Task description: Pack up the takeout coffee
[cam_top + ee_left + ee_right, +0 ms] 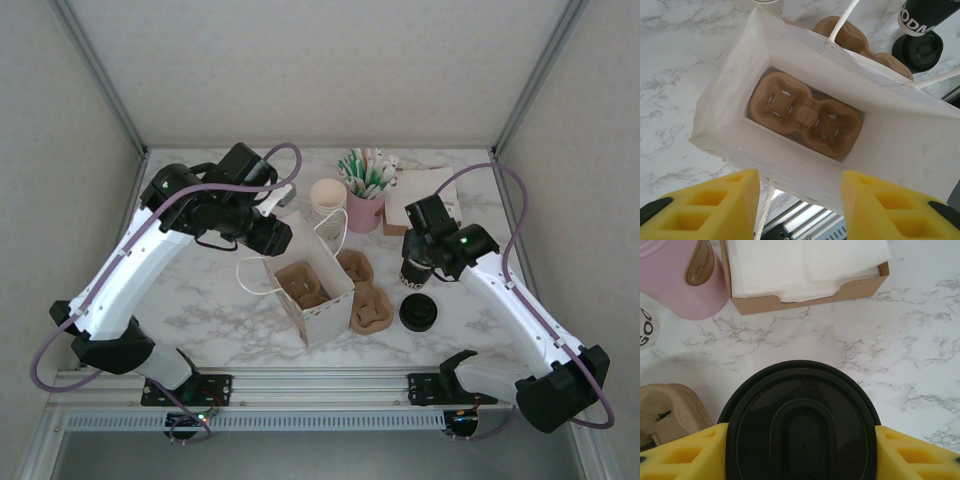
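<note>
The takeout coffee [800,420] is a dark cup with a round black lid, and my right gripper [800,442] is shut on it, a yellow finger pressed against each side of the lid. From above, the takeout coffee [414,272] is right of the white paper bag [325,320]. The bag [790,165] stands open-topped with a brown cup carrier [805,117] lying on its bottom. My left gripper [800,200] is open over the bag's rim, its yellow fingers [740,200] wide apart. A white cord handle passes the left finger.
A squat black stack of lids [418,313] sits near the coffee. A spare brown two-cup carrier lies right of the bag. Behind stand lidless paper cups [328,200], a pink cup of straws [365,208] and a cardboard napkin box [805,270].
</note>
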`<state>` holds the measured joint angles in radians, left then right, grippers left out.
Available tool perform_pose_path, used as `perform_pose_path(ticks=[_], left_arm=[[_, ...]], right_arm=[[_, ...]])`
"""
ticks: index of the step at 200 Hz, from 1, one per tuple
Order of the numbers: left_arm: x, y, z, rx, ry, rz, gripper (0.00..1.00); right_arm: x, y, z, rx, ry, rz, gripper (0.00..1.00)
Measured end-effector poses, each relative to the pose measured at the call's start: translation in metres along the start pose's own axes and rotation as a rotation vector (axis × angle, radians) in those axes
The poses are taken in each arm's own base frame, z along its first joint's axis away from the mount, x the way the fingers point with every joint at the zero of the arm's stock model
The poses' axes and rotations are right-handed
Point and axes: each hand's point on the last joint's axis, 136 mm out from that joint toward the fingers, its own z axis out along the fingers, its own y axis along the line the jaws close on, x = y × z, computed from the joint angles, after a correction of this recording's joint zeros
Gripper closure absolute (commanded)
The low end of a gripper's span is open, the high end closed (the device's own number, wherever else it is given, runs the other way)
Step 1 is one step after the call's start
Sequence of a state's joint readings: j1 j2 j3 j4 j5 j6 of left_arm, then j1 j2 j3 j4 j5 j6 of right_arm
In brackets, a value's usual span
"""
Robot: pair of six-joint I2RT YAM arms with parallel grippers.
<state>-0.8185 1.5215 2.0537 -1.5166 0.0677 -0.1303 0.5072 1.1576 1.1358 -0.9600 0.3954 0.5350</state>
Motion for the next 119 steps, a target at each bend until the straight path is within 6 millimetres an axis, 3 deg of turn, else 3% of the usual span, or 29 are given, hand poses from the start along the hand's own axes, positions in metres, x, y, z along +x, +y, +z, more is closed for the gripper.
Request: perform_pose_path(ticks=[53,74,94,119], left_arm=[[-0.001,0.002,-0.001,-0.015,-0.006,0.001,0.54],[-0.009,0.012,-0.011,-0.072,-0.056,-0.007,0.54],[-0.022,0.027,-0.026,-0.151,-0.139,-0.046,0.55],[-0.036,0.064,-0.045,-0.234,-0.261,-0.206,0.55]], right_arm=[[0.0,0.0,-0.001,-0.004,0.001,0.001,0.51],[-0.002,0.0,-0.01,-0.021,-0.001,0.004,0.52],[-0.018,0.009,-0.041,-0.091,-0.057,0.008,0.53],[-0.047,0.04,-0.114,-0.267,-0.196,-0.034,0.53]])
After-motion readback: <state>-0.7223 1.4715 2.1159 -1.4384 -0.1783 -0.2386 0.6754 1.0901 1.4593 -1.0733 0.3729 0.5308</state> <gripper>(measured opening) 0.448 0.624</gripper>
